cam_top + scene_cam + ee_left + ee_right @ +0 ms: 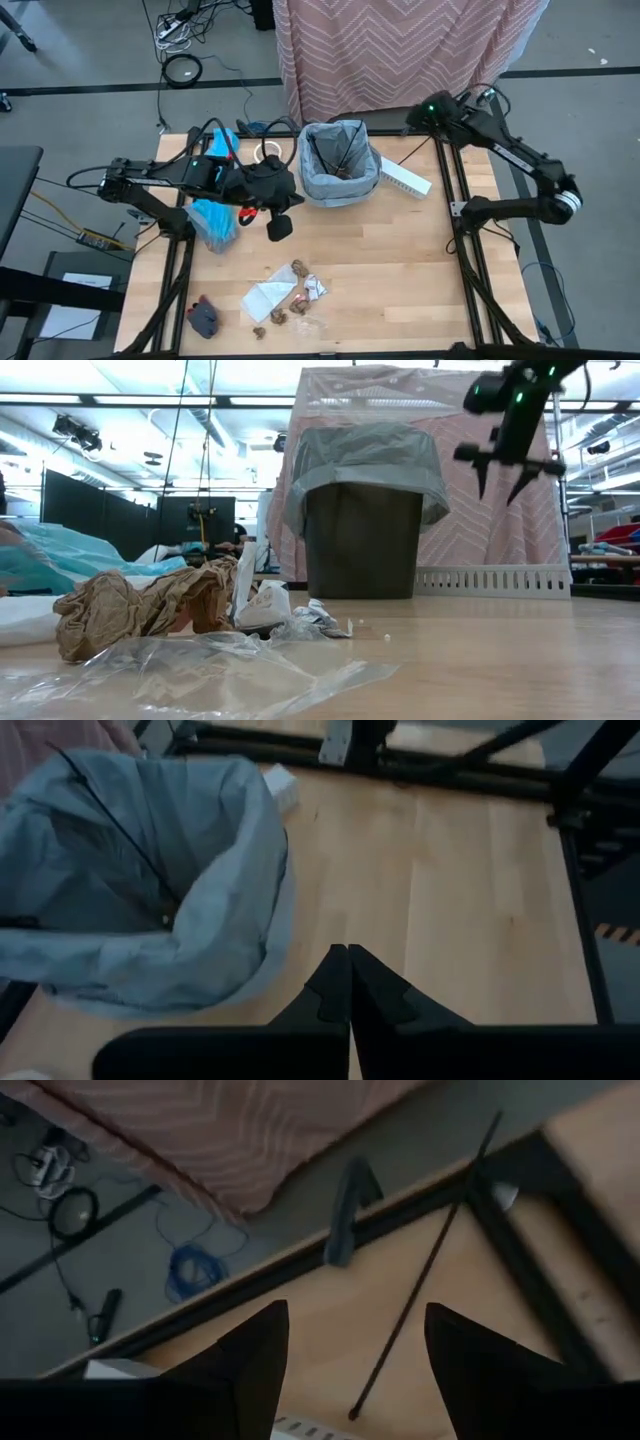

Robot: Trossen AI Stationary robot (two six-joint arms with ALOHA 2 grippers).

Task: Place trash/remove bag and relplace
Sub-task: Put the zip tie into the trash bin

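Trash [285, 297] lies scattered on the wooden table [400, 270], well in front of the bin, whose grey bag [340, 165] opens upward with dark sticks [325, 155] leaning inside. We see pink cloth [400, 50] behind the bin. Left gripper [280, 226], beside the bin, is pressed together; right gripper [505, 475], fingers apart, hangs empty above the white box [405, 180].

Low view, table level — contents:
- Dark bin [362, 550], upright, near the table's back edge, lined with light grey bag [365, 460] folded over its rim.
- Long white box [495, 581] — lying just beside the bin.
- Crumpled brown paper wad [140, 610], white wrapper bits [265, 605], clear plastic film [190, 670] in foreground.
- Turquoise-blue bag [60, 560] at far edge.
- Right gripper [505, 470] raised above the box, fingers spread, empty.
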